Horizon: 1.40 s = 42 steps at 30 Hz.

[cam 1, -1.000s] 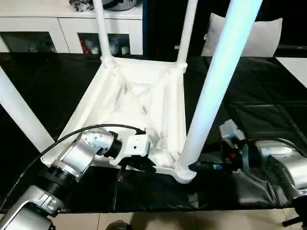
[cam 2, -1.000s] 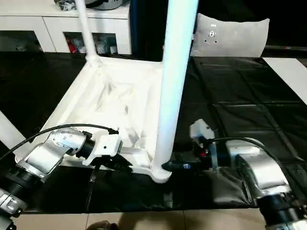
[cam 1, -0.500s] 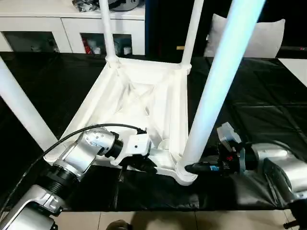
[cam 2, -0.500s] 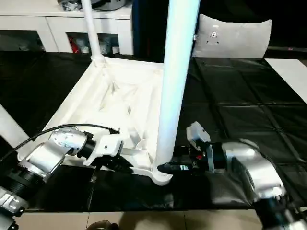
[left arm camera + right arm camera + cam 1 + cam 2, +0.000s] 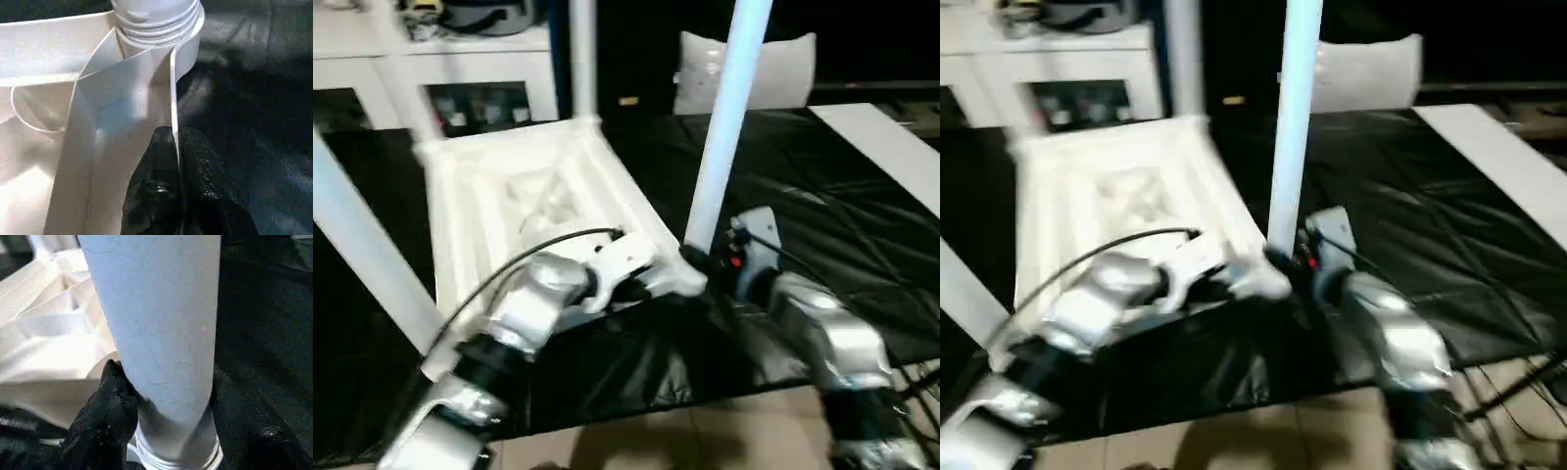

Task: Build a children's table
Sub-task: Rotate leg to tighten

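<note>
The white tabletop (image 5: 509, 196) lies upside down on the black mat, ribs up. A white leg (image 5: 720, 147) stands in its near right corner socket (image 5: 156, 29). A second leg (image 5: 362, 255) rises at the near left and a third (image 5: 580, 59) at the far side. My left gripper (image 5: 677, 286) is shut on the thin rim wall of the tabletop just beside that socket, with black fingers (image 5: 156, 161) on both sides of the wall. My right gripper (image 5: 698, 262) clasps the base of the near right leg (image 5: 156, 323), one black finger (image 5: 105, 416) pressed against it.
The black mat (image 5: 862, 225) covers the work surface, with pale floor (image 5: 724, 431) at its front edge. A white cabinet (image 5: 460, 69) and a white cushion (image 5: 773, 64) stand behind. A black cable (image 5: 538, 247) loops over my left forearm. A white strip (image 5: 881, 137) lies far right.
The whole view has swung, so the camera moved. The near right corner with its leg now sits higher in the picture, both grippers with it. My right gripper has closed in on the leg base.
</note>
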Available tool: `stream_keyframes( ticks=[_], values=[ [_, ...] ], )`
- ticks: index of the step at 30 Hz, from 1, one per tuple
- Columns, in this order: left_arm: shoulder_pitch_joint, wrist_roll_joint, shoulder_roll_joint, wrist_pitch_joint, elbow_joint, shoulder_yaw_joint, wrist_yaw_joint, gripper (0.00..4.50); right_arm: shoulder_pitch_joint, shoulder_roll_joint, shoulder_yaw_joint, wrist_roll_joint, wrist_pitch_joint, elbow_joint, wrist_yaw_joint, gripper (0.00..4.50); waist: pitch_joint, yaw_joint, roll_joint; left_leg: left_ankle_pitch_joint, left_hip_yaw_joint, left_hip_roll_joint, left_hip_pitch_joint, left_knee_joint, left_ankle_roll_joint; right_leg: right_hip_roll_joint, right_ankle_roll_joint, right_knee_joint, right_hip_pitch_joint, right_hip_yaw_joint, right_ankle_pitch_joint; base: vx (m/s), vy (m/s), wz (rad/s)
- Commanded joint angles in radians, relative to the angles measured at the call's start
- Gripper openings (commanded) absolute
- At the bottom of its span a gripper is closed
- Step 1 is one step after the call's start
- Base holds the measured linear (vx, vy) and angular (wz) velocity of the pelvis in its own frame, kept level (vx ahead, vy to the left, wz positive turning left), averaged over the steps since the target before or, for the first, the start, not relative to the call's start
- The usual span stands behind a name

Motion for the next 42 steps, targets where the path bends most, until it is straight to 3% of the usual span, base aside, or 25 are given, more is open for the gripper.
stream_keyframes(
  ticks=[1,5,8,9,14,17,21,23,27,30,34,42],
  values=[
    [-0.012,-0.016,-0.064,-0.004,-0.02,-0.065,-0.018,0.0,-0.01,0.057,0.05,0.056,0.019,0.012,0.026,2.65,-0.041,0.005,-0.003,-0.495,-0.039,0.042,0.026,-0.081,-0.042,-0.073,-0.101,-0.119,-0.003,0.023,-0.573,0.0,0.0,0.0],
    [-0.009,-0.004,-0.045,-0.019,-0.023,-0.065,-0.021,0.0,0.004,0.031,0.038,0.041,0.002,-0.012,0.052,3.0,-0.048,0.01,0.0,-0.436,-0.032,0.049,0.015,-0.091,-0.037,-0.067,-0.158,-0.099,0.009,0.03,-0.351,0.0,0.0,0.0],
    [-0.007,-0.005,-0.019,-0.062,-0.013,-0.064,-0.034,0.0,0.024,-0.019,0.028,0.061,-0.032,-0.025,0.113,3.25,-0.05,0.017,-0.002,-0.408,-0.026,0.048,0.016,-0.087,-0.021,-0.07,-0.173,-0.097,0.013,0.034,-0.31,0.0,0.0,0.0],
    [-0.006,-0.005,0.002,-0.089,-0.005,-0.063,-0.05,0.0,0.04,-0.059,0.031,0.067,-0.053,-0.038,0.169,3.25,-0.051,0.022,0.002,-0.394,-0.025,0.049,0.014,-0.085,-0.014,-0.07,-0.175,-0.096,0.018,0.035,-0.29,0.0,0.0,0.0],
    [0.002,-0.014,0.058,-0.154,0.013,-0.051,-0.1,0.0,0.08,-0.169,0.018,0.085,-0.098,-0.07,0.324,3.71,-0.056,0.046,-0.003,-0.322,-0.017,0.052,0.016,-0.078,0.016,-0.071,-0.194,-0.092,0.021,0.036,-0.237,0.0,0.0,0.0],
    [0.012,-0.031,0.125,-0.243,0.017,-0.06,-0.197,0.0,0.099,-0.286,0.015,0.103,-0.129,-0.083,0.47,3.93,-0.059,0.057,0.001,-0.247,-0.015,0.053,0.006,-0.075,0.038,-0.069,-0.214,-0.08,0.031,0.035,-0.153,0.0,0.0,0.0],
    [0.019,-0.068,0.187,-0.358,0.023,-0.079,-0.324,0.0,0.108,-0.393,0.045,0.109,-0.17,-0.08,0.633,3.99,-0.061,0.064,0.0,-0.223,-0.014,0.053,0.007,-0.07,0.053,-0.068,-0.232,-0.076,0.034,0.032,-0.106,0.0,0.0,0.0],
    [0.02,-0.086,0.217,-0.367,0.013,-0.092,-0.402,0.0,0.102,-0.429,0.064,0.102,-0.199,-0.07,0.699,3.99,-0.062,0.064,0.001,-0.225,-0.013,0.056,0.009,-0.071,0.053,-0.067,-0.25,-0.072,0.033,0.03,-0.096,0.0,0.0,0.0],
    [0.021,-0.101,0.241,-0.389,0.001,-0.11,-0.468,0.0,0.092,-0.448,0.081,0.113,-0.197,-0.064,0.754,3.63,-0.058,0.065,0.003,-0.263,-0.012,0.06,0.014,-0.074,0.045,-0.066,-0.263,-0.073,0.028,0.029,-0.137,0.0,0.0,0.0],
    [0.021,-0.109,0.271,-0.44,-0.014,-0.141,-0.545,0.0,0.077,-0.465,0.117,0.129,-0.177,-0.065,0.826,3.28,-0.057,0.076,-0.001,-0.275,-0.01,0.062,0.017,-0.075,0.037,-0.068,-0.257,-0.075,0.026,0.03,-0.168,0.0,0.0,0.0],
    [0.013,-0.103,0.287,-0.499,-0.002,-0.165,-0.592,0.0,0.068,-0.475,0.161,0.136,-0.173,-0.059,0.881,2.97,-0.057,0.088,0.002,-0.282,-0.008,0.065,0.02,-0.075,0.027,-0.07,-0.253,-0.073,0.021,0.032,-0.178,0.0,0.0,0.0],
    [0.008,-0.099,0.284,-0.523,0.001,-0.17,-0.606,0.0,0.056,-0.448,0.204,0.122,-0.172,-0.033,0.915,2.26,-0.06,0.091,0.001,-0.279,-0.009,0.062,0.017,-0.074,0.018,-0.072,-0.255,-0.069,0.025,0.03,-0.168,0.0,0.0,0.0]
  ],
)
